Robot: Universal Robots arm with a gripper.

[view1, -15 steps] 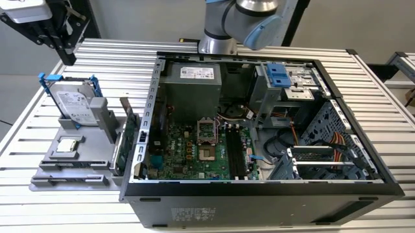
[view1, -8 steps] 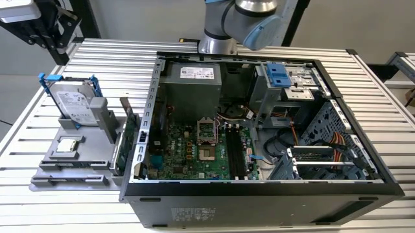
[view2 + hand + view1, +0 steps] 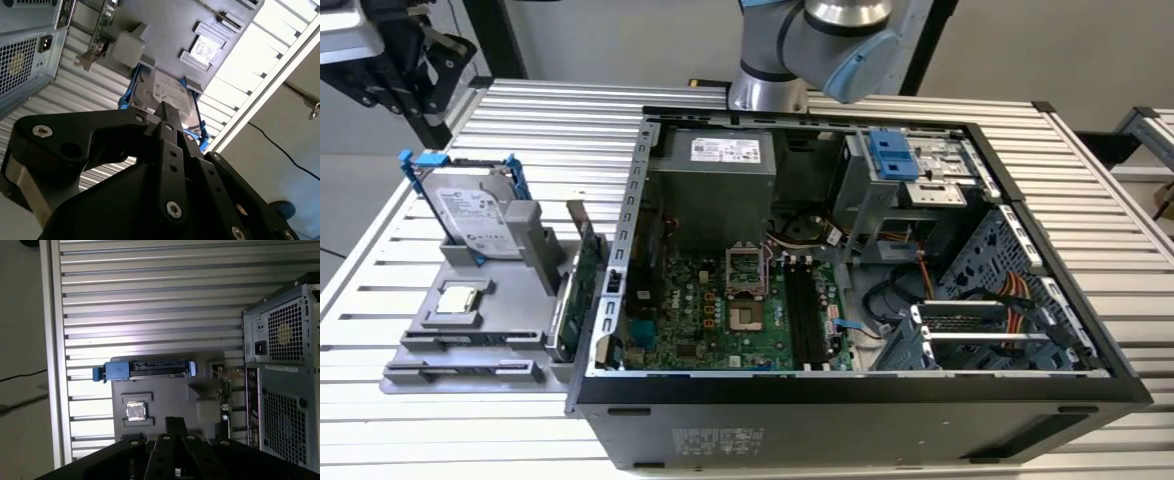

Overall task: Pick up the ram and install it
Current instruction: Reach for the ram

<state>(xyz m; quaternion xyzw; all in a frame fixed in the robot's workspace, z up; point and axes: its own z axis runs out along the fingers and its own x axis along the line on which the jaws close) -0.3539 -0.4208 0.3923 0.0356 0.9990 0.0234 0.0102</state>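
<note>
From where I stand, the silver slatted metal counter carries an open black computer case lying on its side, with its green motherboard facing up. Just beside the case, on the exterior view's left, is a flat grey plastic holder. At the holder's far end a silver hard drive in a blue plastic caddy stands upright, and a small square silver processor chip lies flat in a recess near the middle. Along the holder's edge closest to the case, a green expansion card with a metal bracket stands on edge. In the long narrow slots across the holder's near end is what I take to be the ram, a long narrow circuit-board stick, though I can't make out its chips or sticker. It sits in the holder, not in the case, well apart from the long black memory slots on the motherboard. The pale grey robot arm rises behind the case. Its black gripper hangs high over the holder, touching nothing. In both wrist views the fingers look drawn together into one narrow tip, with nothing between them.
</note>
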